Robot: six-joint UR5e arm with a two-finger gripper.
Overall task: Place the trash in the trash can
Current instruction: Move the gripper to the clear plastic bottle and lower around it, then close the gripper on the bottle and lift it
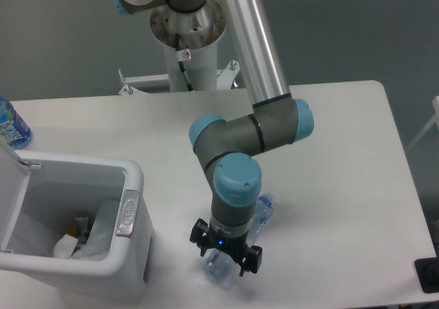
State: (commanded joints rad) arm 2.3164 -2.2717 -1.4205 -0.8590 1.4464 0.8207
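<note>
The crushed clear plastic bottle (218,268) lies on the white table, with its blue cap end (265,202) showing behind the wrist. My gripper (226,254) is low over the bottle. Its fingers stand apart on either side of the bottle's body, so it is open around it. The white trash can (130,185) stands at the left front with its lid (10,178) swung up. A crumpled white tissue wad (66,246) lies inside it among other scraps. The middle of the bottle is hidden by my wrist.
An uncrushed blue-labelled bottle (11,126) stands at the far left edge. The arm's base column (186,31) rises behind the table. A black object (427,275) sits at the front right corner. The trash can's wall is close to the gripper.
</note>
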